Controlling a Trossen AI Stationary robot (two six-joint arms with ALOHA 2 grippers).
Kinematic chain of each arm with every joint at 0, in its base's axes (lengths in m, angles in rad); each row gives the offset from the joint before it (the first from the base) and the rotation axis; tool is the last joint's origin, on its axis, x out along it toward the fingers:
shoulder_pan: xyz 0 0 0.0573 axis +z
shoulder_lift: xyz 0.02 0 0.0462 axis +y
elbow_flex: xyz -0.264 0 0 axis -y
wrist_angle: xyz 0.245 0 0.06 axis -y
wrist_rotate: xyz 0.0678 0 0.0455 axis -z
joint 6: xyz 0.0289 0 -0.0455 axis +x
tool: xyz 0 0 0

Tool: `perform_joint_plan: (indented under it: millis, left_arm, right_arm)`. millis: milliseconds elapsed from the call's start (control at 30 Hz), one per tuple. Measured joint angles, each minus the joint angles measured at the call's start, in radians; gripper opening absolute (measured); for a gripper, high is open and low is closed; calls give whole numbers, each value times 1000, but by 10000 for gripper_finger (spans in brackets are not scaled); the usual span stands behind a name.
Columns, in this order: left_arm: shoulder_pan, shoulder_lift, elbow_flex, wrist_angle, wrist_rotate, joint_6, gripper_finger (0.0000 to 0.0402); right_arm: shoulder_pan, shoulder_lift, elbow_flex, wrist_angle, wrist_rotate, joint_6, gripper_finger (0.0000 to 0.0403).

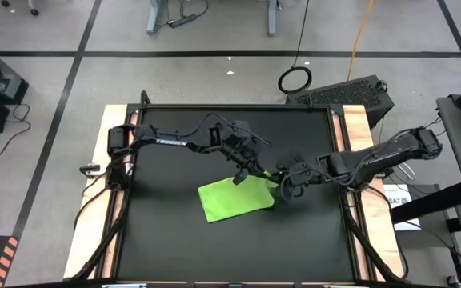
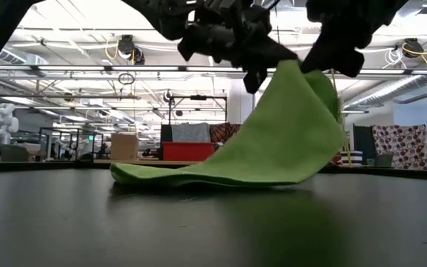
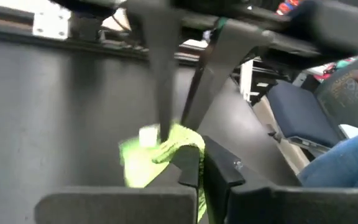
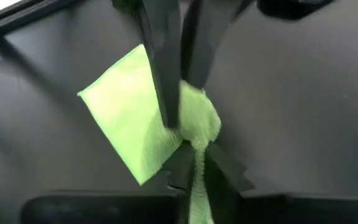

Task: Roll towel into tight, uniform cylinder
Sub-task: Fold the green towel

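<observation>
The small lime-green towel of soft plain fabric (image 1: 234,198) lies near the middle of the black tabletop (image 1: 166,240), most of it flat on the surface. Its far right corner is lifted off the tabletop; in the low view the cloth (image 2: 273,141) rises from a flat edge on the left into a peak on the right, up among the dark arm parts.

The left claw (image 1: 241,174) reaches in from the left arm and sits at the towel's upper edge. Its fingers are pressed together on a bunched fold of the green fabric, which shows in the left wrist view as a crumpled ridge (image 3: 166,146) between the dark finger tips.

The right claw (image 1: 285,189) comes in from the right arm and meets the towel at its raised right corner, just beside the left claw. In the right wrist view its fingers stand narrow with a gathered lump of green cloth (image 4: 197,118) between them, while the flat part of the towel spreads out to one side on the tabletop.
</observation>
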Motion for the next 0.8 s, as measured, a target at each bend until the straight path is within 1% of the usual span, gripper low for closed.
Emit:
perform_joint_plan:
  millis: [133,233,300,367,500,567,700,800]
  left_arm:
    - [3,-5,76,-116,77,36,4]
    - [-2,-5,151,-270,116,114,3]
    - [-8,-5,201,-387,123,191,3]
    - [-13,-5,245,-493,123,257,3]
    - [-19,-5,306,-623,122,344,2]
    - [-23,-5,327,-668,122,372,2]
    - [-31,-5,338,-696,121,396,2]
    - [-33,-5,338,-701,121,396,1]
  right_arm:
    - [18,-63,0,-74,-1,22,117]
    - [37,-110,0,-143,-1,71,176]
    - [57,-127,-1,-163,4,81,205]
    - [75,-128,0,-174,10,82,224]
    - [99,-92,-1,-154,36,66,236]
    - [106,-64,-1,-105,44,34,237]
    - [111,0,-1,0,45,-45,237]
    - [111,45,-1,27,51,-69,237]
